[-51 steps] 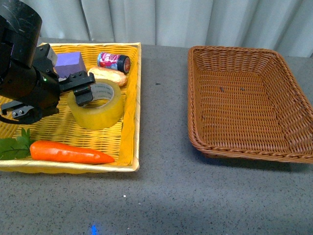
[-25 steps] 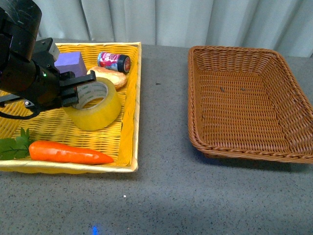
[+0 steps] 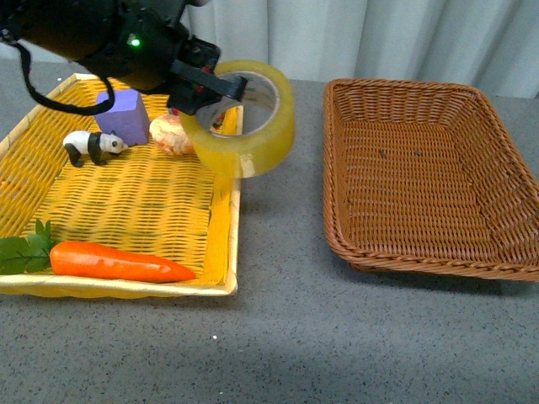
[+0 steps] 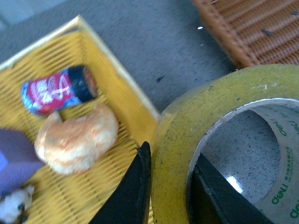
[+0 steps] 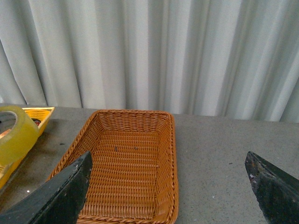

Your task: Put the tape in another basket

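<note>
Front view: my left gripper [image 3: 221, 91] pinches the tape [image 3: 253, 139] by its wall, roll in the air over the yellow tray's [image 3: 126, 202] right rim. The basket [image 3: 421, 177] lies off to its right, well apart. My right gripper [image 5: 168, 161] gapes wide, empty.

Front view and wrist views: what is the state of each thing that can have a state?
tape, held in the air above the yellow tray edge.
left gripper, shut on the tape, one finger inside its core.
right gripper, open, holding nothing.
brown basket, empty.
can, lying on its side.
</note>
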`<state>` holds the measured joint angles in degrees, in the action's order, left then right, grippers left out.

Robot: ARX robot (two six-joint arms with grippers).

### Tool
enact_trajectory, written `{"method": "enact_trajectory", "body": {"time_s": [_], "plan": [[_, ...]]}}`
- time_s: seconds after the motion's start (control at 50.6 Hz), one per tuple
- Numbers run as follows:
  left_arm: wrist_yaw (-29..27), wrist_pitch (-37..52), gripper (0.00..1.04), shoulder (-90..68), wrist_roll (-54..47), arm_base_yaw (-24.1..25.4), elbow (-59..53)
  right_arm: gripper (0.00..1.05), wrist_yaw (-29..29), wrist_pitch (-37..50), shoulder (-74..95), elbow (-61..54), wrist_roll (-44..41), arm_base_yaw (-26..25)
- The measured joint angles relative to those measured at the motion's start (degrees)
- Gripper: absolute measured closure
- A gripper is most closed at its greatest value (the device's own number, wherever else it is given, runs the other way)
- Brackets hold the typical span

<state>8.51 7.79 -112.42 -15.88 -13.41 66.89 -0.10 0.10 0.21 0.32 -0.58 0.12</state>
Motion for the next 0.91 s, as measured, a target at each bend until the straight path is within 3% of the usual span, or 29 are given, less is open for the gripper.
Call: {"method": "enact_trajectory", "body": {"time_s": [0.455,0.633,0.909], "plan": [[6.4,0.6,0.87,-2.8,-17.7,-9.8,8.3,0.09,0.0,0.0,0.0,0.0,0.0,0.0],[9.4,0.0,0.87,-3.3,-22.0,-11.7,8.8,0.09,0.0,0.0,0.0,0.0,0.0,0.0],[9.7,-3.1,0.87,-3.3,-24.0,-12.3,9.6,0.09,0.0,0.0,0.0,0.0,0.0,0.0]]}}
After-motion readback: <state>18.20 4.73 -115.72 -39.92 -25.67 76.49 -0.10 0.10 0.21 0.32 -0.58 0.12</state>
